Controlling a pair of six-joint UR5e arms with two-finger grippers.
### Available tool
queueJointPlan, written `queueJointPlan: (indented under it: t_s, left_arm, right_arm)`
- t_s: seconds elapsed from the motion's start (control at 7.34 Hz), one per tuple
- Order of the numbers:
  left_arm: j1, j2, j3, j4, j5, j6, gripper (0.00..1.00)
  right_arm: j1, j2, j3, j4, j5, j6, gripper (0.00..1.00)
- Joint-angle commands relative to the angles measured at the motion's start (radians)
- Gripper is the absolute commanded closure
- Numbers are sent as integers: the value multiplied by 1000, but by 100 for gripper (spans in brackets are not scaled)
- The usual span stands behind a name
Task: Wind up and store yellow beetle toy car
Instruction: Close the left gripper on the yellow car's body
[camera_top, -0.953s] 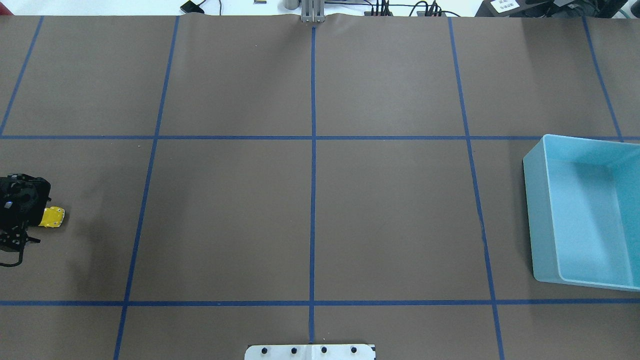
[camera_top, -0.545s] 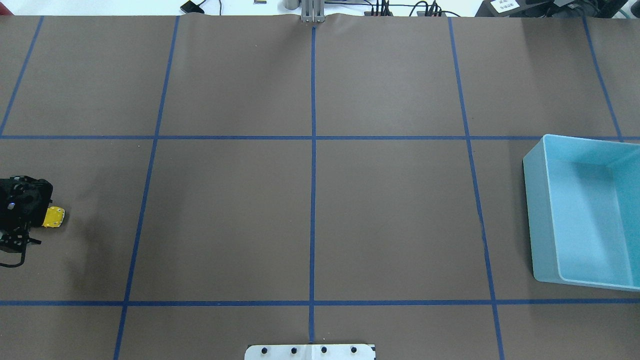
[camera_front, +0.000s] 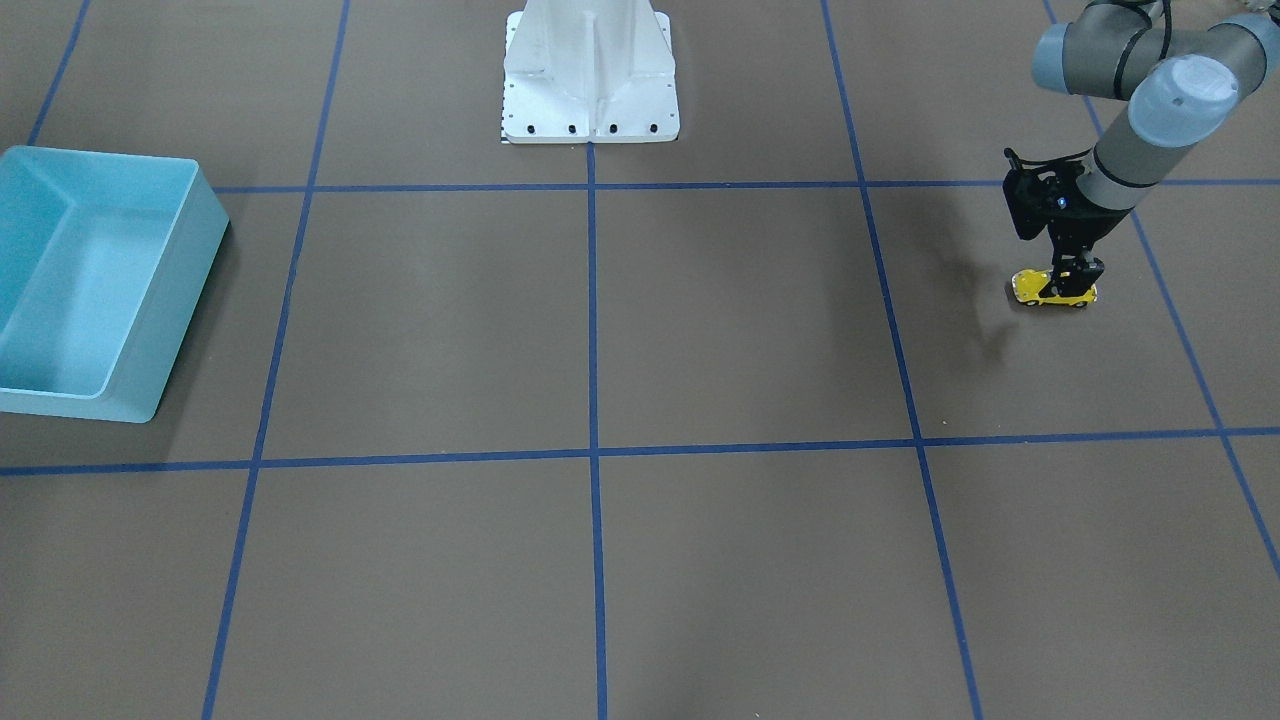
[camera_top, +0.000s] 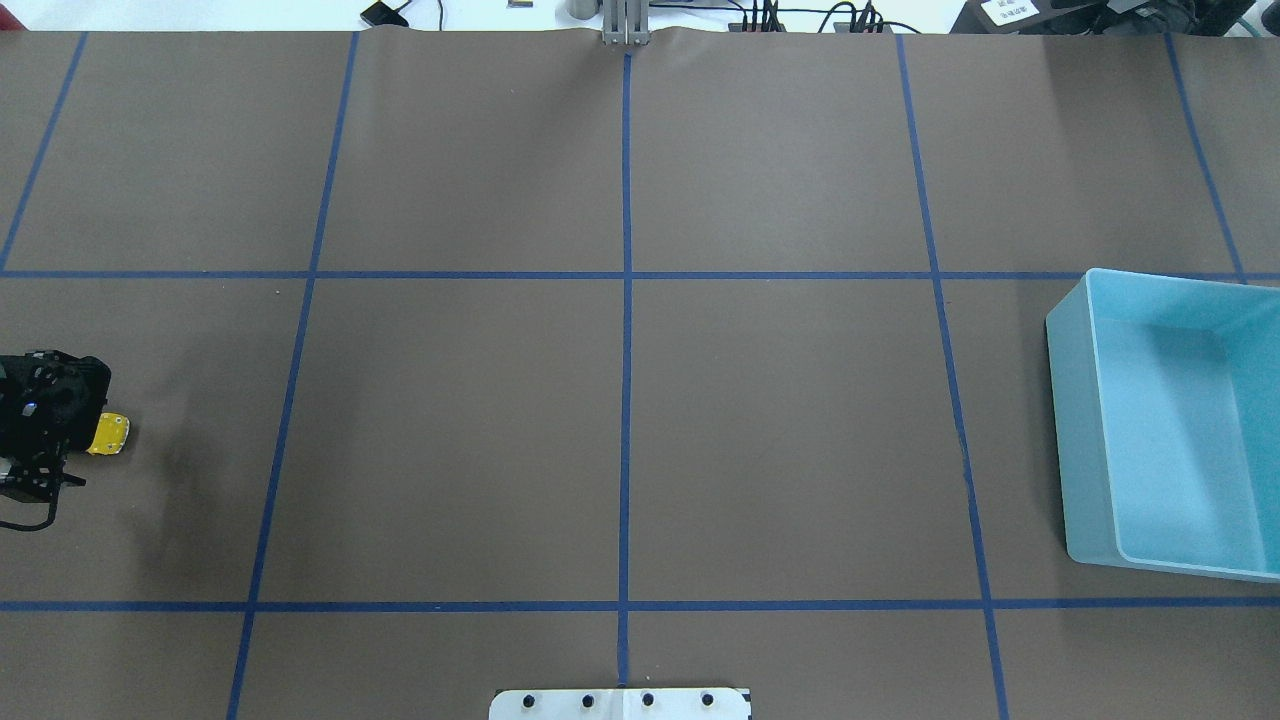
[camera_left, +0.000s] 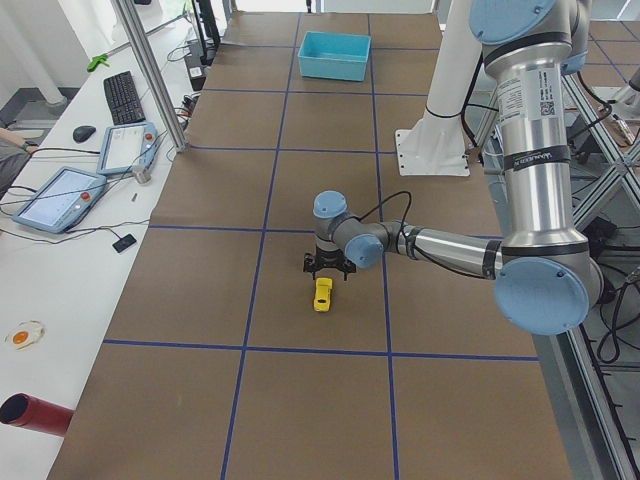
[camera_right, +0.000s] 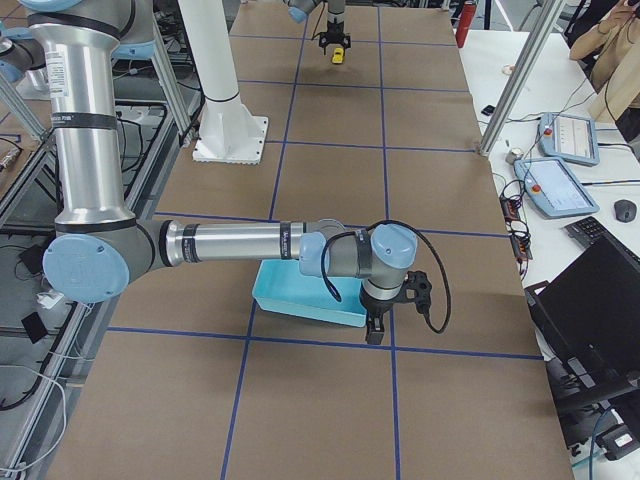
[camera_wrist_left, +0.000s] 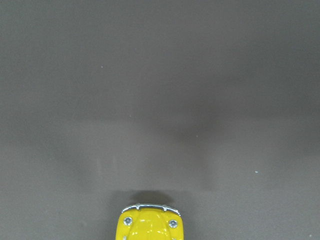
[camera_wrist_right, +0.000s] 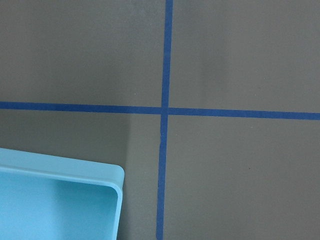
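The yellow beetle toy car (camera_front: 1043, 291) stands on its wheels on the brown table, far out on my left side (camera_top: 112, 434). My left gripper (camera_front: 1076, 284) points straight down over the car's rear, its fingers low on either side and looking open. The left wrist view shows only the car's (camera_wrist_left: 150, 226) nose and silver bumper at the bottom edge. My right gripper (camera_right: 372, 332) hangs beside the light blue bin (camera_right: 300, 302); it shows only in the exterior right view, so I cannot tell its state.
The light blue bin (camera_top: 1070, 430) sits empty at the far right of the table, a corner of it showing in the right wrist view (camera_wrist_right: 60, 170). The white robot base plate (camera_front: 590, 95) is at the robot's edge. Blue tape lines grid the brown mat.
The left gripper has shifted slightly toward the car, covering more of its rear. The car itself has stayed in place.
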Motion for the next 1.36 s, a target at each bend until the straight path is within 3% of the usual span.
queueJointPlan:
  t_s: [0.0, 1.23]
  left_arm:
    - [0, 0, 6, 0, -3, 0, 0]
    - [0, -36, 70, 0, -5, 0, 1]
  right_arm:
    - [0, -3, 0, 1, 0, 0, 0]
    - [0, -3, -2, 1, -2, 3, 0]
